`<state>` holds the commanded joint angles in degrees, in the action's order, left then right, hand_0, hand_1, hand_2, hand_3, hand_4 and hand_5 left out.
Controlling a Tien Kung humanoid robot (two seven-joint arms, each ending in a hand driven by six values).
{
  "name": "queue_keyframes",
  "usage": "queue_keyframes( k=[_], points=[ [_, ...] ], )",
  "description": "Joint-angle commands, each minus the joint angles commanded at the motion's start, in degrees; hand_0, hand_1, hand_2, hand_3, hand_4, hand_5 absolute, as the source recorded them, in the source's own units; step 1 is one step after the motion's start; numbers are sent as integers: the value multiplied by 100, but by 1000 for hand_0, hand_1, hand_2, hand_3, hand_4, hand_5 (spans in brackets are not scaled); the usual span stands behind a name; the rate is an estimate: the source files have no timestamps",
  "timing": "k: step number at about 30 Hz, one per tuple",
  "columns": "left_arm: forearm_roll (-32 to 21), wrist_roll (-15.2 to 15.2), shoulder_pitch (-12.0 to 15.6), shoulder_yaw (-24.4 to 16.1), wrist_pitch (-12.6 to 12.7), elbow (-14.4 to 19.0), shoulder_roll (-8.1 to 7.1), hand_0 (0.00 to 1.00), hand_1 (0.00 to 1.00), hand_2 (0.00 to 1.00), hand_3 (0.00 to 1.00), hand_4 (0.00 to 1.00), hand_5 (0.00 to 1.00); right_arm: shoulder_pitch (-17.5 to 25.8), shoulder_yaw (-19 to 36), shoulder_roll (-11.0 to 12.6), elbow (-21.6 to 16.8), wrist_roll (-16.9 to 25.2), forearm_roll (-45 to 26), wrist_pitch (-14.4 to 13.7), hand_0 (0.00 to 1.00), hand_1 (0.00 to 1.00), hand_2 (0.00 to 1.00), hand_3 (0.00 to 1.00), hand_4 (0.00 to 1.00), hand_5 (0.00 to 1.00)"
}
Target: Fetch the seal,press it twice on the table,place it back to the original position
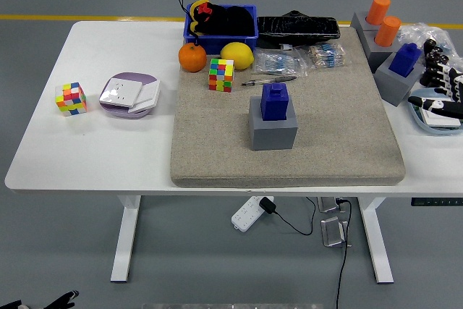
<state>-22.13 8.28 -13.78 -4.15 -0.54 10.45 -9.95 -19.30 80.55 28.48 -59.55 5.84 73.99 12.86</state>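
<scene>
Standing upright in its grey base [273,133] mid-mat, the seal [275,100] lies well to the left of the right hand [443,88], which hangs empty, fingers spread, at the table's right edge.

The floor [87,251] was grey and smooth, with a yellow line [72,17] painted across it behind the surface [108,150]. The surface was white and stood on white legs [129,240]. Under it, a white power strip [246,216] lay on the floor, with black cables [340,251] beside it. The light was even and soft.
</scene>
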Motion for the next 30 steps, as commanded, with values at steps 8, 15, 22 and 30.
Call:
queue_keyframes(
  k=[8,15,22,30],
  points=[
    [130,-11,26,-161,11,-1,-18,812,790,766,803,697,415,344,970,-63,-184,-6,-222,-99,935,928,929,976,998,440],
    [718,109,118,-777,64,-13,-68,812,790,766,803,697,414,526,1417,-70,-377,-33,-340,-126,916,913,914,956,998,452],
    [1057,148,138,-1175,92,-13,-118,813,790,766,803,696,414,635,1625,-96,-509,-81,-373,-134,907,904,899,935,998,465],
    [1144,139,146,-1297,91,-13,-96,812,789,766,803,696,414,694,1725,-142,-581,-140,-370,-127,898,890,883,901,998,466]
  ],
)
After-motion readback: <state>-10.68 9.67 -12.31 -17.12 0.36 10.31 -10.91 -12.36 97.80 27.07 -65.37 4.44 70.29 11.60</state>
